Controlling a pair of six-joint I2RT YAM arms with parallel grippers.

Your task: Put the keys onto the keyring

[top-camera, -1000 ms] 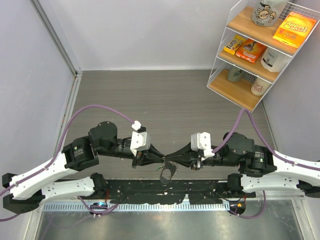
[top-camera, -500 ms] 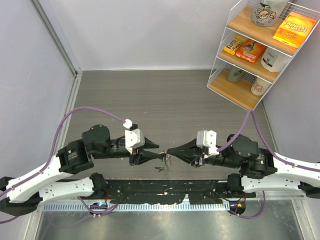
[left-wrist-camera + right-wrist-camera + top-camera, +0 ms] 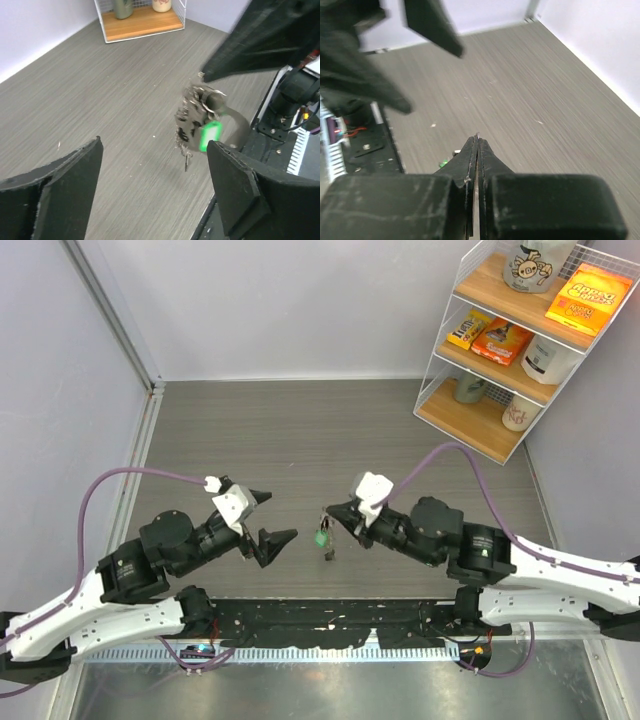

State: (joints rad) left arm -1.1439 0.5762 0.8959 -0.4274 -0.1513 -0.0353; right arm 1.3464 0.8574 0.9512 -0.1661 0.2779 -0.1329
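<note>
Centre frame, the right gripper (image 3: 329, 515) is pinching the thin, silvery, green-tagged keyring (image 3: 324, 536), tiny metal keys (image 3: 186, 123) dangling; the left gripper (image 3: 276, 516) is gaping wide.

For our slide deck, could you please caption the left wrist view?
Open left gripper faces the keyring, with keys and green tag, hanging from the shut right gripper.
</note>
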